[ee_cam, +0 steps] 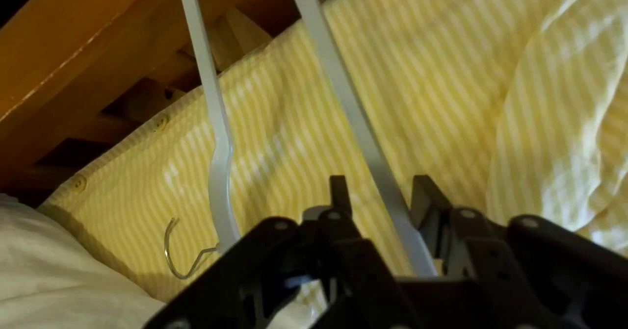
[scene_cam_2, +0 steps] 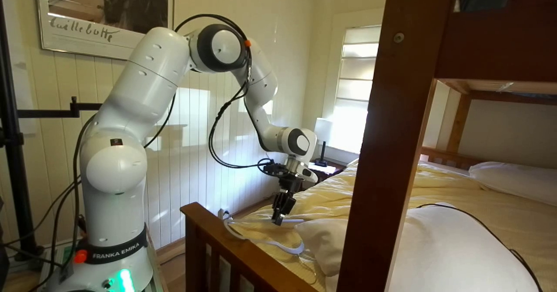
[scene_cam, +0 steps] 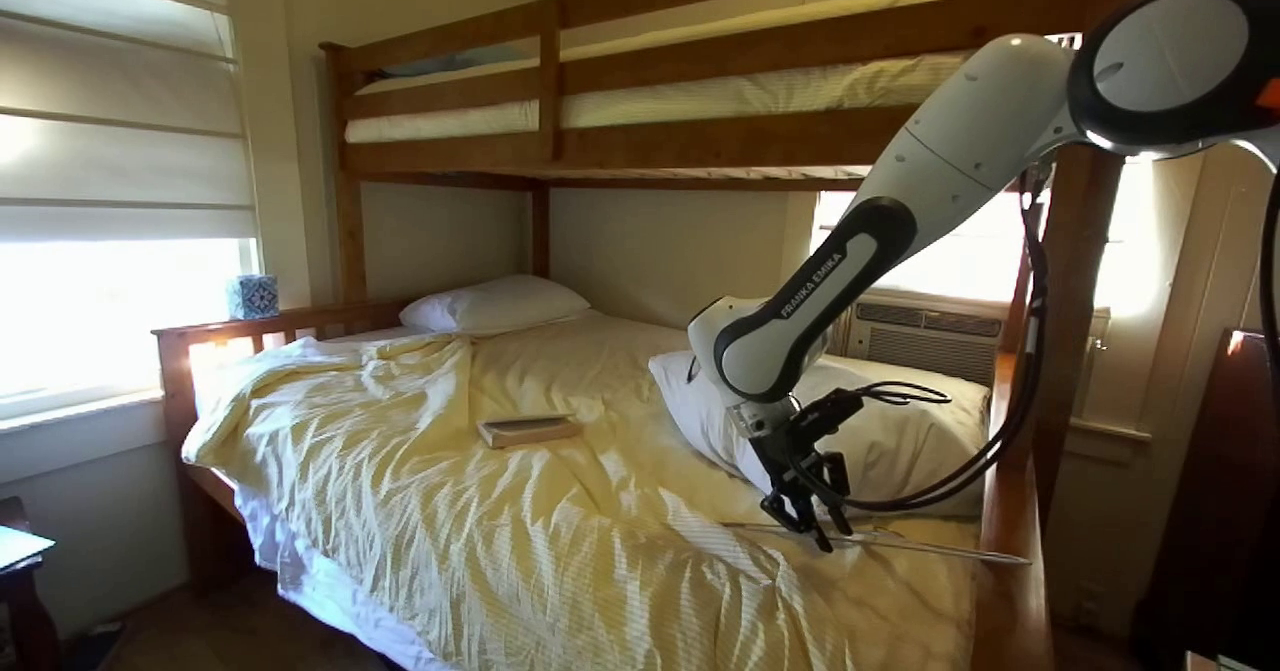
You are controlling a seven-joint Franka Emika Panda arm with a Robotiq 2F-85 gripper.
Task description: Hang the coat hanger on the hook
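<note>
Next to the varnished, reddish-brown, slatted wooden bed end [scene_cam_2: 261, 263] lies the pale grey-white, triangular, flat-barred coat hanger [ee_cam: 349, 96], one end jutting out over the wood. Its thin, shiny, curled wire hook [ee_cam: 167, 253] shows above the crinkled, yellow-and-white striped cloth cover [ee_cam: 441, 88] near the bed end; no other hook, to hang it from, can be made out. The black two-fingered gripper [ee_cam: 382, 190] is poised near the bed end, jaws spread, with the straight lower bar between them and closer to one side; whether it touches, I cannot tell.

The hanger should prove light and fairly stiff, smooth enough to swivel in a loose pinch, and not easily broken. The straight bar offers a simple hold, though the wire sits well off it, so the frame may tip when lifted; a grip on the wavy shoulder beside the wire would probably steer it better.

The cover spreads from the bed end, where buttons [ee_cam: 161, 122] line its edge. A plump white pillow [scene_cam: 915, 436] bulges just beside the bed end. Well away from it, a shallow, tan, box-like block [scene_cam: 525, 437], dark on top, sits among folds. Opposite the bed end lies a flatter white pillow [scene_cam: 495, 306].
</note>
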